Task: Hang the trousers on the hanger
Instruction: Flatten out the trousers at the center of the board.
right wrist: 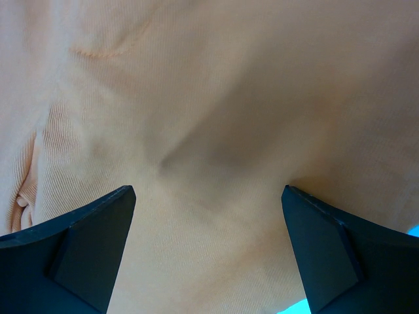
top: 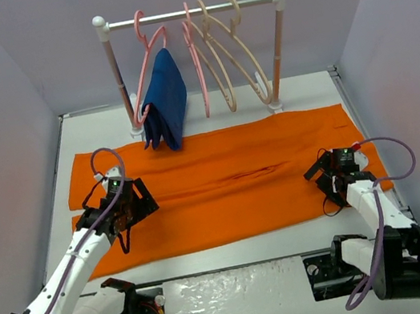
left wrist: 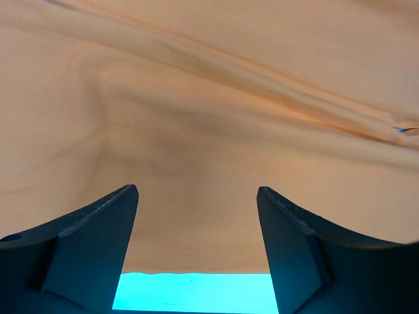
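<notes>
The orange trousers (top: 232,190) lie spread flat across the table. Two cream-beige hangers (top: 221,69) hang empty on the rack at the back, right of centre. My left gripper (top: 133,203) is part open above the left end of the trousers; in the left wrist view the gripper (left wrist: 196,190) straddles orange cloth (left wrist: 209,98) near its front hem. My right gripper (top: 325,175) is open low over the right end; in the right wrist view the gripper (right wrist: 208,190) spans wrinkled cloth (right wrist: 209,98). Neither holds anything.
A clothes rack (top: 169,15) stands at the back. A pink hanger (top: 146,62) on it carries a dark blue garment (top: 167,99). A second pink hanger (top: 197,66) hangs beside the beige ones. Grey walls close in both sides. Bare table (left wrist: 196,291) shows before the hem.
</notes>
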